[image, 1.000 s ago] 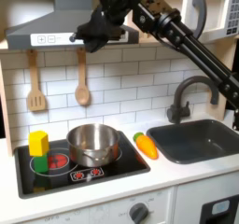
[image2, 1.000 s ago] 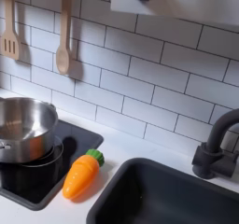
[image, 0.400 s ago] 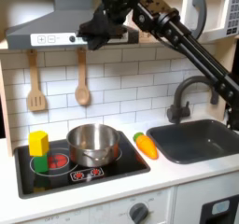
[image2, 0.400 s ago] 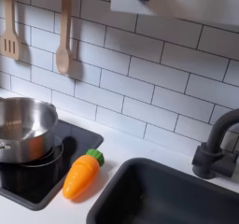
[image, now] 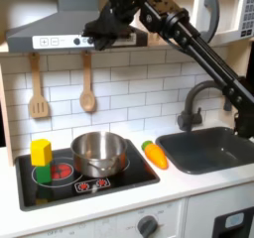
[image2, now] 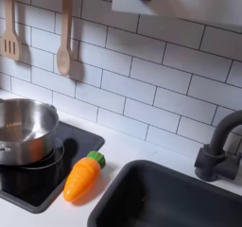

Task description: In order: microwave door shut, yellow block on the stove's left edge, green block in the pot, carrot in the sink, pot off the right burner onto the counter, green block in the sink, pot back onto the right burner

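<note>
Starting at the front edge of the counter, the stove (image: 84, 182) sits dark and flat in the first exterior view, its red burner rings glowing on the glass. On the first exterior view's left of the hob the yellow block (image: 41, 150) stands stacked on the green block (image: 42, 171), the pair upright and touching, just beside the pot (image: 98, 153). That steel pot rests on the burner on the first exterior view's right of the hob, and the second exterior view catches its shiny wall (image2: 21, 129) at the second exterior view's left edge. Just off the stove's corner, on the white counter, lies the carrot (image2: 79, 176), orange with a green top, tilted, between the hob and the sink (image: 213, 149); in the first exterior view the carrot (image: 155, 154) sits close to the basin's rim but apart from it. Behind the sink stands the dark curved faucet (image: 200, 103). Further back, on the white tile wall, a wooden spatula (image: 38, 88) and a wooden spoon (image: 87, 85) hang side by side. Up at the top, the black arm reaches in from the first exterior view's right, and the gripper (image: 102, 34) hangs high in front of the range hood (image: 50, 29), well above the pot; whether its fingers are spread or pressed together, I cannot tell against the dark housing.
</note>
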You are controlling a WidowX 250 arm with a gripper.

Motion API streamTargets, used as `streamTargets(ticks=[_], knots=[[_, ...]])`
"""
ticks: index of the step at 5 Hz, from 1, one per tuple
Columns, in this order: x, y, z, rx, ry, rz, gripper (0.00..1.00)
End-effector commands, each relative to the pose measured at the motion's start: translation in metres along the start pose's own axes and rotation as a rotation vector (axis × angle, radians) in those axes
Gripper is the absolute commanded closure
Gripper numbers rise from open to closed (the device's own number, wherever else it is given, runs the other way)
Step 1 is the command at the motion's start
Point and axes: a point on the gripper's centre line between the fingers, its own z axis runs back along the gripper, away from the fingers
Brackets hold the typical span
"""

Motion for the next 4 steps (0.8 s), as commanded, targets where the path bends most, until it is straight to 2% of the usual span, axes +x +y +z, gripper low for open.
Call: streamTargets(ticks=[1, 4], knots=[[0.005, 0.0008, -0.0046, 0.01, -0.006, -0.004, 1.0], [0.0071, 0.004, -0.0064, 0.022, -0.003, -0.003, 1.0]])
